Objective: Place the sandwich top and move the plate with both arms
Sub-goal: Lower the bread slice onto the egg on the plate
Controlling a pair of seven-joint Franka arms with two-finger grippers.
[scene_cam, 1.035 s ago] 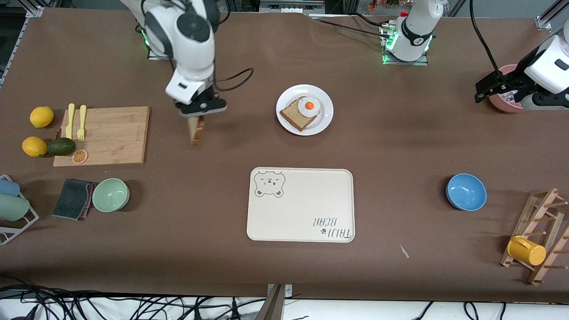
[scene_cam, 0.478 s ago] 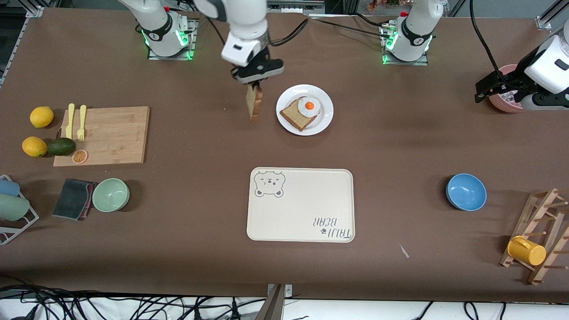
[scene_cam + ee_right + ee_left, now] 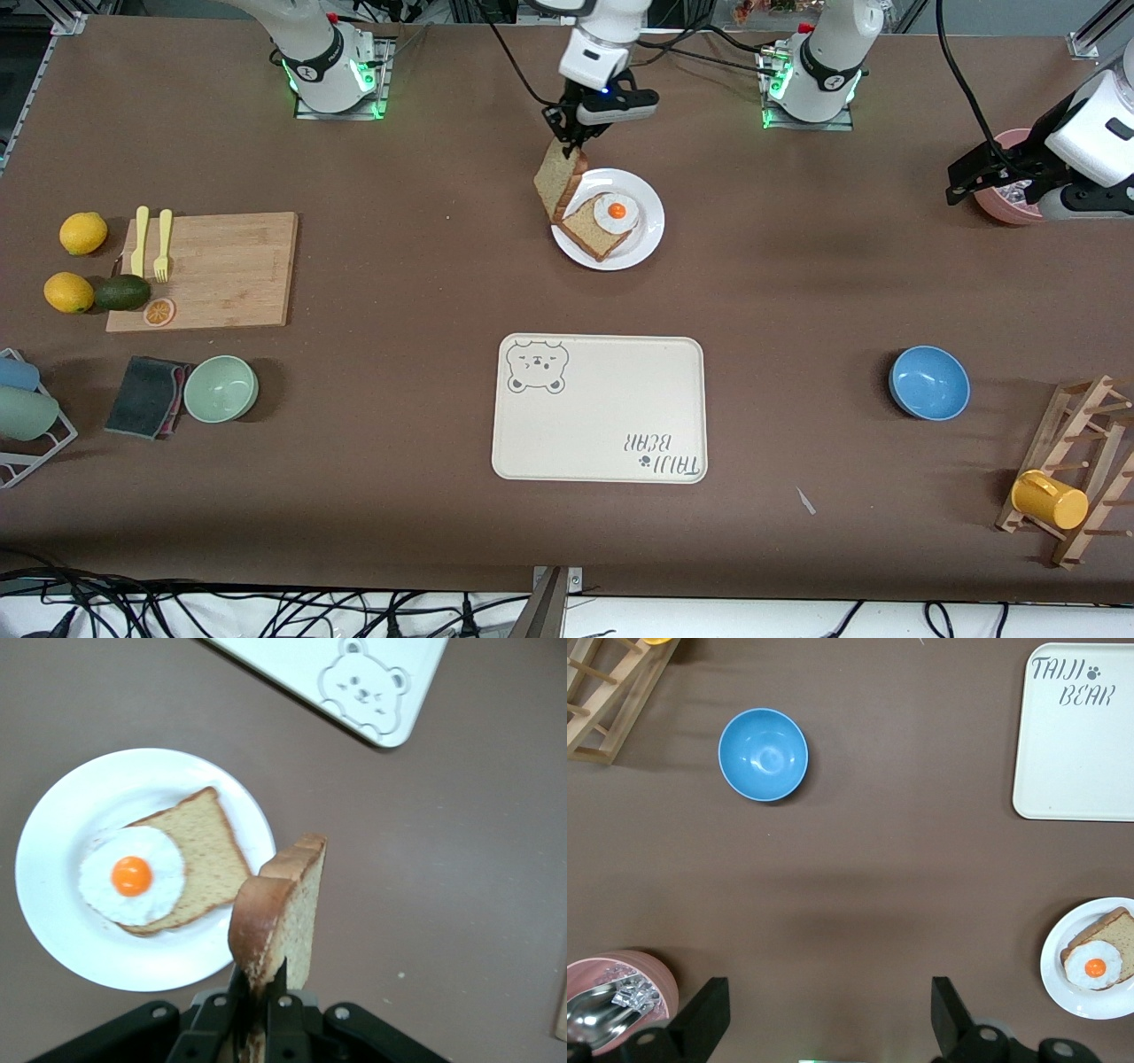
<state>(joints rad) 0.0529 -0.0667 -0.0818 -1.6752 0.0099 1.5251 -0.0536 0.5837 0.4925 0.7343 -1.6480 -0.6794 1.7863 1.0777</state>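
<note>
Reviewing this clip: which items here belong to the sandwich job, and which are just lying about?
In play: sandwich top held by the right end effector over the plate; bread slice; fried egg; left end effector, waiting.

Lying about: bear tray, blue bowl, green bowl, cutting board.

Two black fingers (image 3: 700,1028) spread wide over brown table, with a blue bowl (image 3: 763,754), cream tray (image 3: 1076,744), pink bowl (image 3: 616,1014), and plate (image 3: 1063,988) holding egg-topped bread (image 3: 1109,932).
</note>
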